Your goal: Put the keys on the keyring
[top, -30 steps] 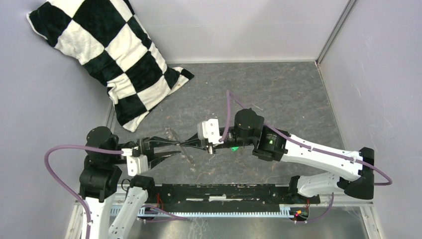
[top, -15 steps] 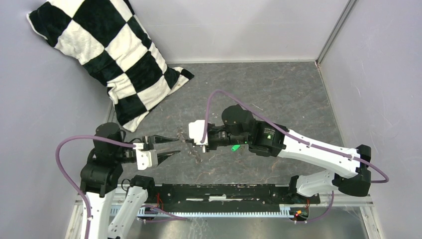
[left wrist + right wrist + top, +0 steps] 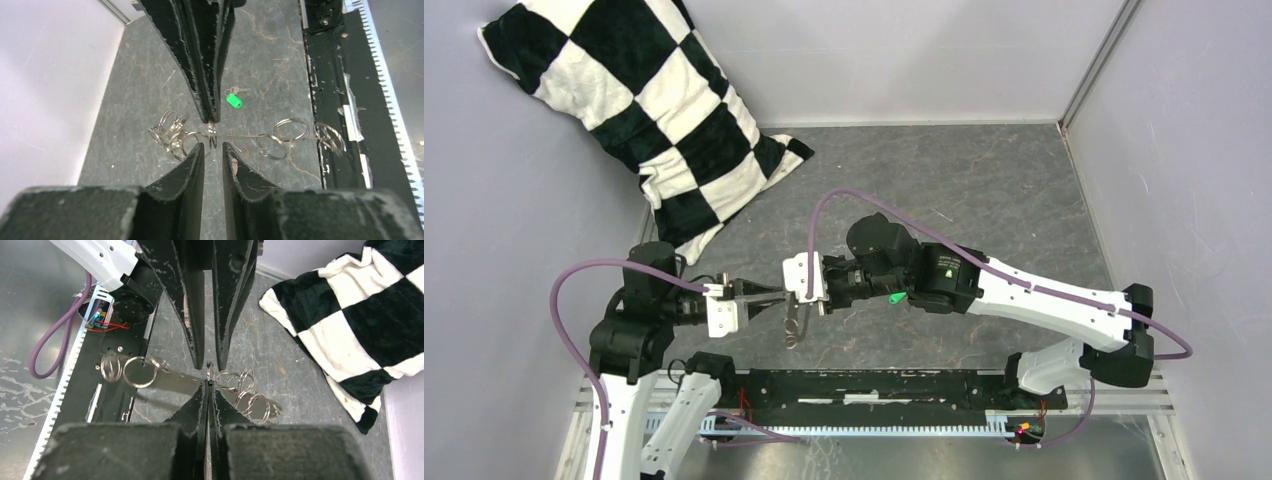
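- Far left: soft black-and-white chequered pillow [image 3: 649, 110], propped in the corner against the pale wall, lower tip resting on the grey marbled counter [image 3: 994, 190].
- Low on the left: black-and-white left arm [image 3: 629, 340], reaching rightward, with a purple cable looped over it.
- Left fingers [image 3: 202, 151]: black, slightly apart with a narrow gap, clamped on nothing. Tips aimed straight at the opposing fingertips, just short of the strip and either side of the pinch point.
- Between the two arms: large thin silvery-grey flat-strip keyring [image 3: 250, 136], seen edge-on from the left wrist as a fine straight line crossing just beyond the left fingertips. Hangs from the pinch toward the near edge in the top view.
- Strung along that strip: small silvery split rings [image 3: 169, 129], bunched at the left end, with more toward the right end over the black base rail [image 3: 874, 385].
- Right fingers [image 3: 207, 386]: pressed together, pinching the keyring's strip about mid-span, tips meeting the gap of the left fingers head-on.
- Just right of the pinch: tiny silvery metal key with a bright green plastic tag [image 3: 233, 100], lying flat on the counter beneath the right wrist, apart from the keyring and not threaded on it.
- Right side: white-and-black right arm [image 3: 1044, 300], stretching from its base at the near right corner leftward across the counter.
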### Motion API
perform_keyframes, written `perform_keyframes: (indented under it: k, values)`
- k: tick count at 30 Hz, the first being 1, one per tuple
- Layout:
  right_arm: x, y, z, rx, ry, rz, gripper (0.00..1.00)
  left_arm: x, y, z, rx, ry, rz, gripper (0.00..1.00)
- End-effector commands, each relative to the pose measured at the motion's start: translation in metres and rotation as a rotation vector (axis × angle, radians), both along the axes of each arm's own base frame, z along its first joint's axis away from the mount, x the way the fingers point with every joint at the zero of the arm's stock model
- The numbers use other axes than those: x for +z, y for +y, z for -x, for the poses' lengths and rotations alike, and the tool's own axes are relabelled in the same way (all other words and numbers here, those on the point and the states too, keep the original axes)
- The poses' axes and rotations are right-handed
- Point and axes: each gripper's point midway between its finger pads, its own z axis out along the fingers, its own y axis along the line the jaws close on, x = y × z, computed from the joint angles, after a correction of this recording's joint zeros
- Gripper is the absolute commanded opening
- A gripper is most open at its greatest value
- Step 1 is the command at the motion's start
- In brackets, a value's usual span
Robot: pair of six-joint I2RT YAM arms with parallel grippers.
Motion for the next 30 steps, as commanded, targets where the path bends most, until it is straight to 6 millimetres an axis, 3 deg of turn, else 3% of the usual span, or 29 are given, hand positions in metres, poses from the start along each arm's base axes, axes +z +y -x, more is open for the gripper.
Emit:
perform_keyframes:
  k: [1,12,18,24,30]
  values:
    - [0.027,0.009,0.003,0.012,-0.026,-0.053,0.01,-0.015,0.003,0.013,-0.062,-0.026,-0.072,0.27]
    - [0.019,0.015,0.007,0.032,-0.020,-0.025,0.01,-0.019,0.007,0.016,-0.078,-0.051,-0.115,0.30]
    - [0.016,0.015,0.006,0.026,-0.022,-0.016,0.01,-0.024,0.012,0.015,-0.048,-0.067,-0.147,0.41]
    - [0.012,0.017,0.005,0.020,-0.010,-0.017,0.01,-0.014,0.011,0.015,-0.035,-0.129,-0.124,0.45]
    - [0.011,0.018,0.006,0.026,-0.006,-0.017,0.01,-0.008,0.009,0.009,-0.015,-0.136,-0.097,0.43]
